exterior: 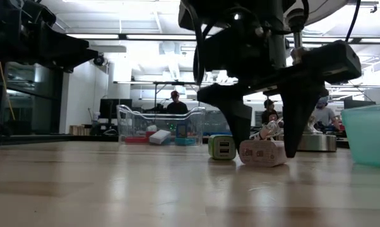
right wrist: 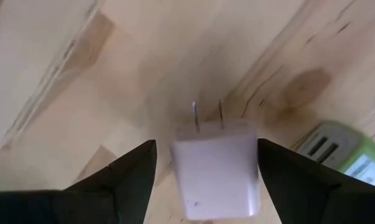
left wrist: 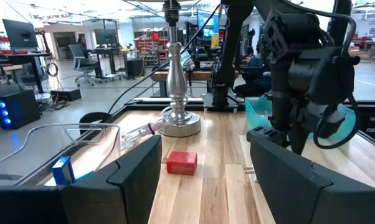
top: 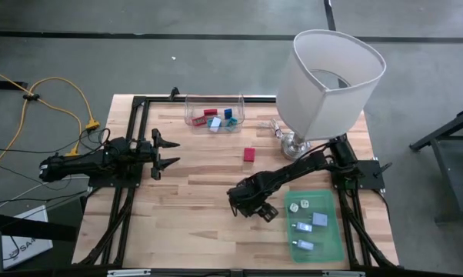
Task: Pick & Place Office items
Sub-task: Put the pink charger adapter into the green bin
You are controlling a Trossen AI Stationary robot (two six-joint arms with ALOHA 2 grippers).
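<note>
Right gripper (right wrist: 206, 165) lowered over small white two-prong plug adapter (right wrist: 217, 167) on wooden table (top: 201, 192), fingers apart, straddling it, just beside green tray (top: 335, 242). Left gripper (top: 164, 151) fingers apart, hovering at table's left.

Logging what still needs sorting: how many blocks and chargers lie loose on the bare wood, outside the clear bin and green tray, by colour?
Red block: 1
White charger: 1
Green charger: 1
Total: 3
</note>
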